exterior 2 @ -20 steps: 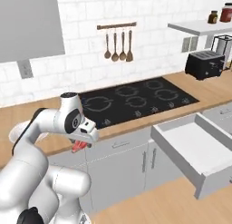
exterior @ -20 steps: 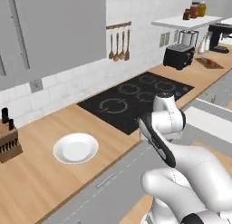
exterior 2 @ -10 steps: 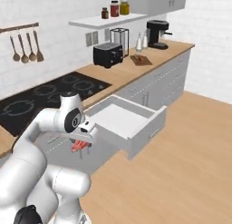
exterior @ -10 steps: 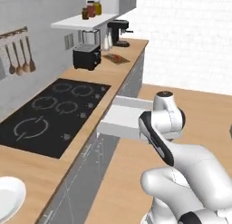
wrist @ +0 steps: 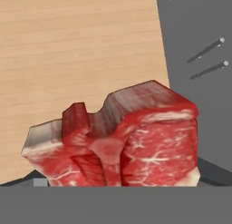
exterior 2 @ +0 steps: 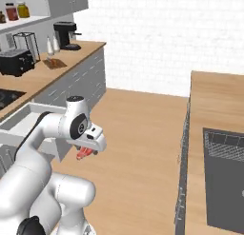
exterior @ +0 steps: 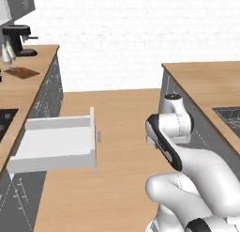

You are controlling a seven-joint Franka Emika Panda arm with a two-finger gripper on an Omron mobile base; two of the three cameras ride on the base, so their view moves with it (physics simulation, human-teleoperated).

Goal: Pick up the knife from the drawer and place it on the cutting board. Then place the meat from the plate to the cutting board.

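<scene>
Your pincer (exterior 2: 86, 152) pinches the meat (wrist: 118, 141), jaws spread wide around the red slab, hanging over the wooden floor (exterior 2: 138, 148) beside you. You see the drawer (exterior: 58, 142) pulled out, and its inside looks bare, though the far corners are hard to read. You find the cutting board (exterior 2: 54, 63) well apart on the counter (exterior 2: 52, 72) near the coffee machine (exterior 2: 64, 35).

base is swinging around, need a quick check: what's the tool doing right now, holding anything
Tool: closed on the meat, carried above the wooden floor.
</scene>
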